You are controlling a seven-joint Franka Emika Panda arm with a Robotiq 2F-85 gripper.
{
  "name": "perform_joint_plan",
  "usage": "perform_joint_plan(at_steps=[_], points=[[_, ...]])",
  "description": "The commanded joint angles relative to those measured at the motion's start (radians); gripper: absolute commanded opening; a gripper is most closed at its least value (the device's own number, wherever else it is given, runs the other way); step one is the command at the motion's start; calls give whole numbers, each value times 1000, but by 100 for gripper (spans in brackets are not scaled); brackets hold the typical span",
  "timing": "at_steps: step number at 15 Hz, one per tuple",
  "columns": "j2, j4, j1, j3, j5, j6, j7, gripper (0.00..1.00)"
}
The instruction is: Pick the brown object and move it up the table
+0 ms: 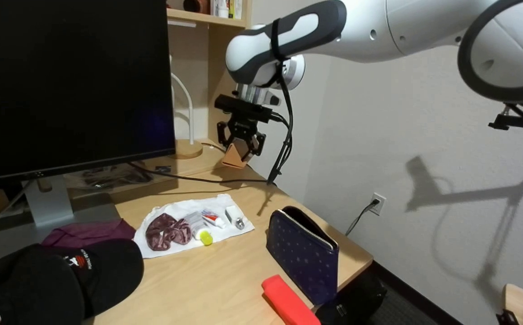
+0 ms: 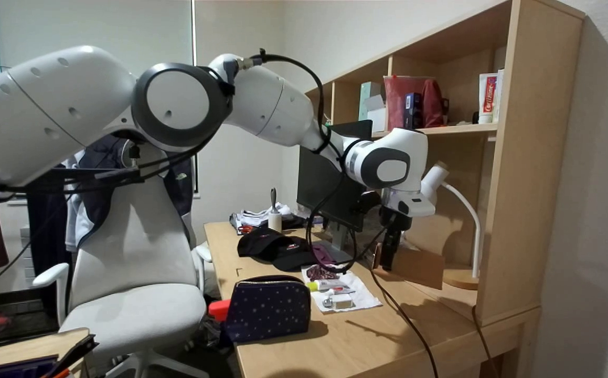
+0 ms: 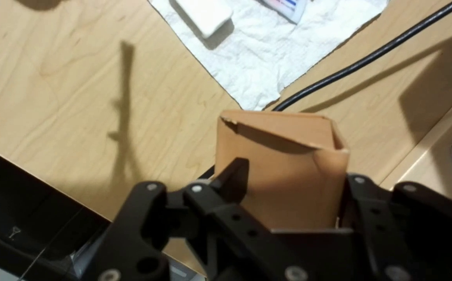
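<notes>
The brown object, a small open tan cardboard-like piece with a folded flap, is in the air over the far end of the table. It also shows in an exterior view and in the wrist view. My gripper is shut on it, with one black finger on each side, as the wrist view shows. The right finger's tip is partly hidden by the brown object. The pale-wood table lies below, apart from the brown object; it also shows in an exterior view.
A white lamp with a wooden base and a shelf unit stand near the gripper. A monitor stands beside it. White paper with small items, a dark blue pouch, a red bar and black caps lie nearer. A black cable crosses the table.
</notes>
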State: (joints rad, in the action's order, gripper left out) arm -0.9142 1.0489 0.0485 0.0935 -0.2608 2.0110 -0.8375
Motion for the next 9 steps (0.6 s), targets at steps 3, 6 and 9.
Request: perform_joint_plan(at_steps=[3,6,9], points=[[-20,21,-6,17,-1,101,-213,23],[-56,-7,2,7,-3,170,-250,23],[-109,-61,17,-21,-23,182,-266,23]])
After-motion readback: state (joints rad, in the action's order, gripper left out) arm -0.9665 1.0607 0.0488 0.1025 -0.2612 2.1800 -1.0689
